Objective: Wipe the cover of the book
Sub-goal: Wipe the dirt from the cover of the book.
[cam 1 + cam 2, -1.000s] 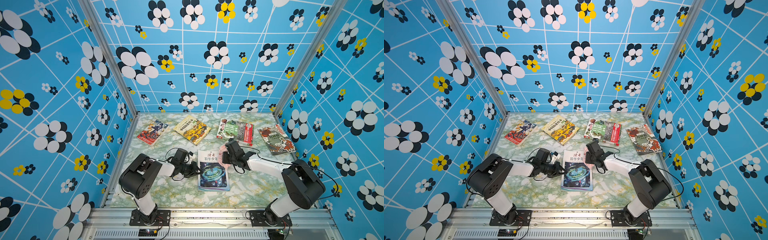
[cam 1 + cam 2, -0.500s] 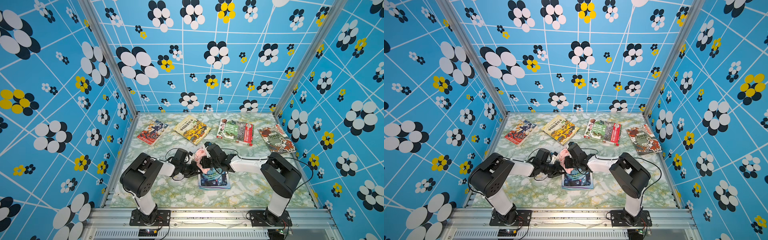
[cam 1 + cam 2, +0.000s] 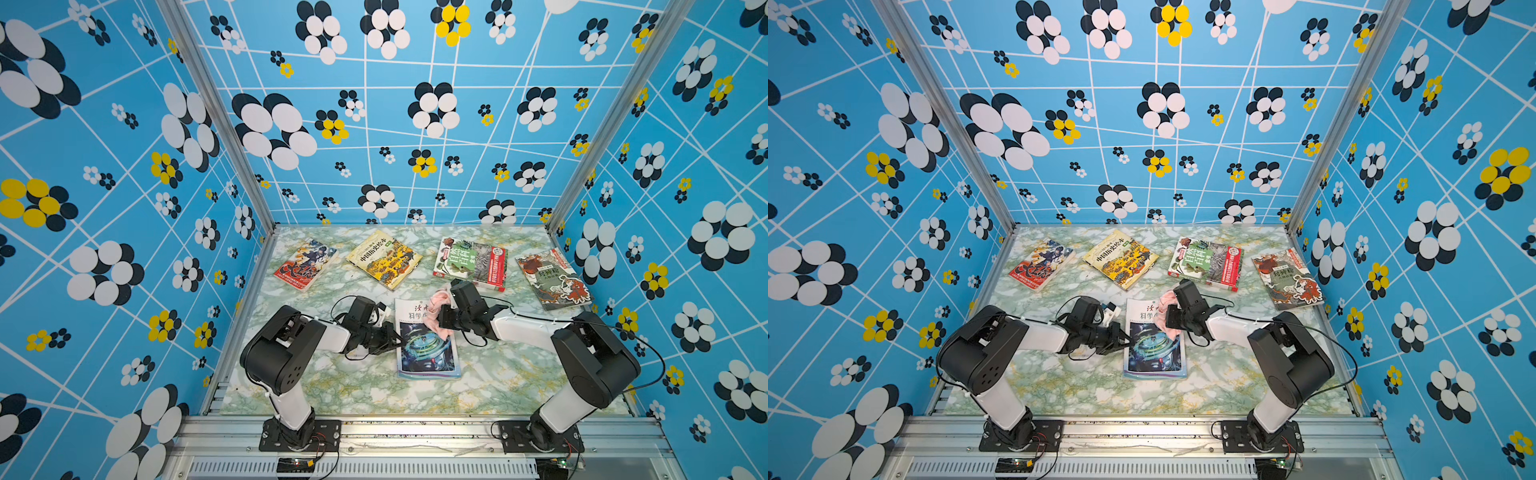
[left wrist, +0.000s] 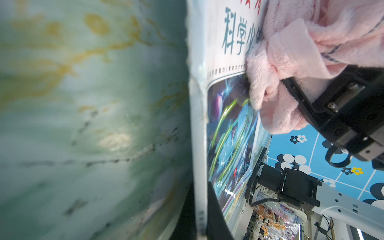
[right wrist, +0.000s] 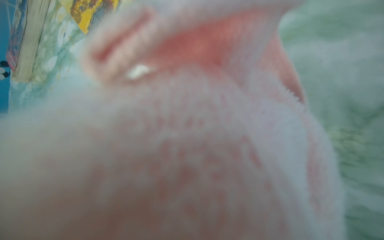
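Book lies flat near the middle of the marble table, its long axis running 12 to 6 o'clock, title end at 12. The right gripper, reaching in from 3 o'clock, is clamped on a pink cloth bunched over the cover's 1 o'clock corner. The left gripper, in from 9 o'clock, looks pinched on the book's 9 o'clock edge, steadying it. From the cloth, the bare picture half lies toward 6 o'clock, but I'd expect the next stroke across the cover, toward 9 o'clock.
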`<control>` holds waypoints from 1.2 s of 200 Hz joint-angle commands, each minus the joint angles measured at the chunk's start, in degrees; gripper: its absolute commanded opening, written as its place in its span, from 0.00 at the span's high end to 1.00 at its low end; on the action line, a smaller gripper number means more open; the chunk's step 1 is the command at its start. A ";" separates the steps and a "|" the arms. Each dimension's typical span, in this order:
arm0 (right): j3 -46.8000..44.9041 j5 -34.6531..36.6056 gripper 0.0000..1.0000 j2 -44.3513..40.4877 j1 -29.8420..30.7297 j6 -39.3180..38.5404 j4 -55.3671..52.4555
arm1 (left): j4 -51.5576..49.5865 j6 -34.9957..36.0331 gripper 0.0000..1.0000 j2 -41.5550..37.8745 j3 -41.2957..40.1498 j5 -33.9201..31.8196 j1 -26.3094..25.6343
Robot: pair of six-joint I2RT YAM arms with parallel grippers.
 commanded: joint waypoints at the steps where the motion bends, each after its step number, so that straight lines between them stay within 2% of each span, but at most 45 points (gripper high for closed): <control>1: 4.30 -3.41 1.00 7.44 8.91 2.80 -4.41 | 1.54 0.15 1.00 0.82 1.36 -1.88 0.62; 22: 6.45 -6.20 1.00 9.29 11.51 5.09 -0.66 | 1.58 -0.12 1.00 0.92 1.64 -1.96 0.61; 37: 4.82 -3.46 1.00 7.77 10.70 4.40 -2.43 | 1.16 0.06 1.00 0.76 1.80 -2.17 0.70; 53: 1.06 -0.19 1.00 5.40 7.59 3.04 -7.34 | 0.79 0.22 1.00 0.56 1.85 -2.50 0.95; 77: -7.50 3.25 1.00 0.62 -0.65 3.05 -10.42 | 1.49 0.06 1.00 0.56 1.54 -2.69 1.29; 92: -8.58 9.06 1.00 -1.80 -2.60 1.99 -15.25 | 1.88 -0.15 1.00 0.65 1.24 -3.00 1.44; 121: -7.43 11.69 1.00 -2.44 0.69 2.62 -18.92 | 2.87 -0.60 1.00 0.90 0.91 -3.37 1.87; 154: -1.54 3.91 1.00 2.62 11.44 3.06 -13.36 | 3.81 -1.24 1.00 1.17 1.22 -3.54 2.10; 173: 1.69 1.63 1.00 4.77 12.48 3.05 -10.60 | 4.10 -1.48 1.00 1.26 1.32 -3.49 2.15; 193: 3.30 3.67 1.00 6.30 9.62 2.53 -10.32 | 4.19 -1.48 1.00 1.13 1.39 -3.73 2.35; 227: 2.05 7.32 1.00 7.67 -0.49 2.02 -12.64 | 5.21 -2.00 1.00 0.82 1.09 -4.12 3.32; 240: 2.37 7.78 1.00 7.52 -1.60 0.00 -14.97 | 5.66 -2.17 1.00 1.03 1.26 -4.21 3.62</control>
